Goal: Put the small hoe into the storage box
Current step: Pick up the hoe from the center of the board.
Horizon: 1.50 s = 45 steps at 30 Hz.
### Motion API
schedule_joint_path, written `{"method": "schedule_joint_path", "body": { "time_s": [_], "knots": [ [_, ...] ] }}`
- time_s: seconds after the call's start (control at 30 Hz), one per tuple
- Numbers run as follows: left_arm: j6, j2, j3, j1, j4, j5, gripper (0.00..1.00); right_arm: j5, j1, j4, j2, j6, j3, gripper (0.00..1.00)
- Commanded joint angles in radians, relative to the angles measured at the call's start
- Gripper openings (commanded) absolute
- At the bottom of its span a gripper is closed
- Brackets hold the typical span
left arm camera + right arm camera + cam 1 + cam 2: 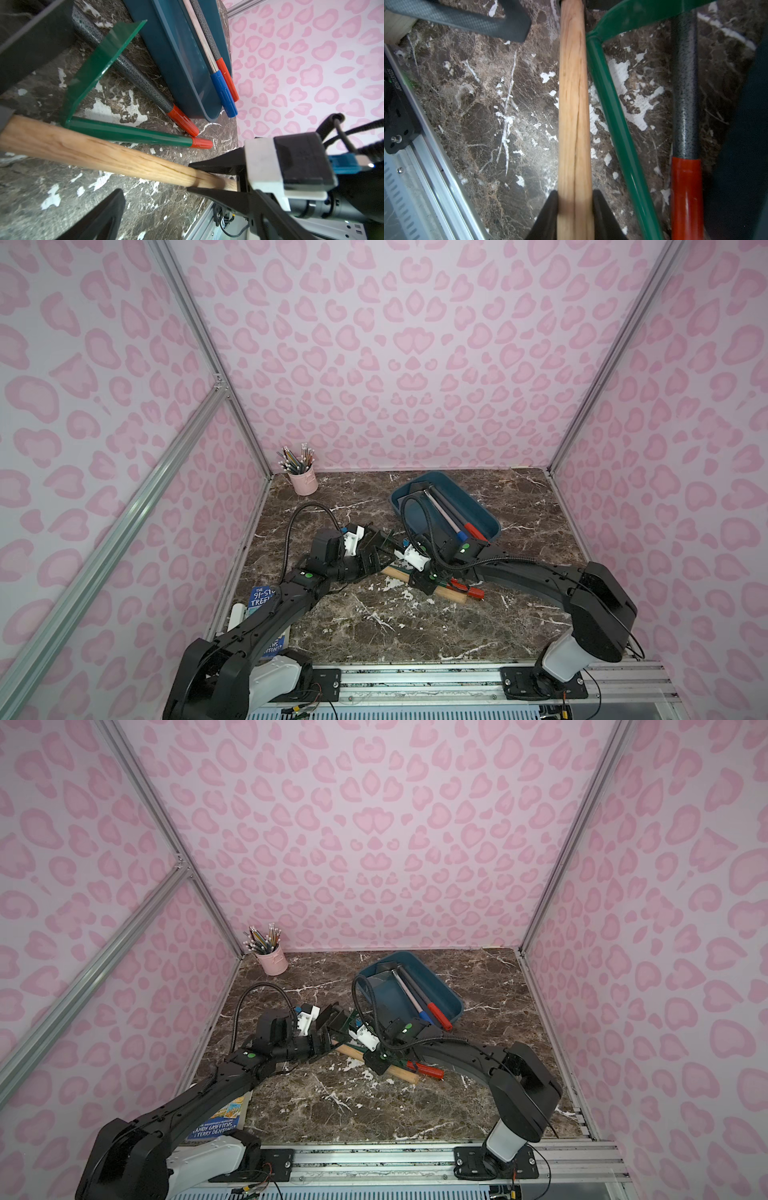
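The small hoe (137, 76) is held in my right gripper, outside the storage box. Its handle is plain wood, and its dark flat blade (35, 41) faces the left wrist camera. The storage box (473, 499) (440, 982) is a dark blue tray at the back centre. It holds a chrome tool with a blue end and a grey one with a red end. My right gripper (575, 195) (422, 581) is shut on the hoe's wooden handle (93, 151). My left gripper (380, 549) (332, 1027) stands open near the tools' head ends, holding nothing.
A green-shafted tool (128, 133) with a red end lies between the hoe's wooden handle and a grey-shafted tool with a red grip. A pink pencil cup (303, 483) stands at the back left. A blue book (262, 597) lies under the left arm. An aluminium rail (415, 676) runs along the front edge.
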State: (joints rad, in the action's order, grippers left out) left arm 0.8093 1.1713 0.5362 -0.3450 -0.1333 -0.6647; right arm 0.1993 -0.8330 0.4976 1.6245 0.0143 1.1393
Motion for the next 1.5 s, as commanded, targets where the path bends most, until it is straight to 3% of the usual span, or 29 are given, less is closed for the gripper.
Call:
{"method": "schedule_joint_path", "body": {
  "time_s": [0.0, 0.63, 1.13, 1.47],
  "knots": [
    [0.037, -0.015, -0.016, 0.000, 0.077, -0.027, 0.98, -0.014, 0.002, -0.042, -0.002, -0.022, 0.021, 0.00],
    [-0.002, -0.009, 0.075, 0.028, -0.008, -0.028, 0.98, 0.064, 0.003, -0.006, -0.035, -0.013, 0.066, 0.00],
    [-0.052, -0.027, 0.128, 0.124, -0.074, -0.059, 0.99, 0.046, 0.008, 0.032, -0.058, -0.014, 0.117, 0.00],
    [-0.100, -0.021, 0.186, 0.135, -0.103, -0.064, 0.99, 0.042, 0.022, 0.030, -0.078, -0.012, 0.149, 0.00]
  ]
}}
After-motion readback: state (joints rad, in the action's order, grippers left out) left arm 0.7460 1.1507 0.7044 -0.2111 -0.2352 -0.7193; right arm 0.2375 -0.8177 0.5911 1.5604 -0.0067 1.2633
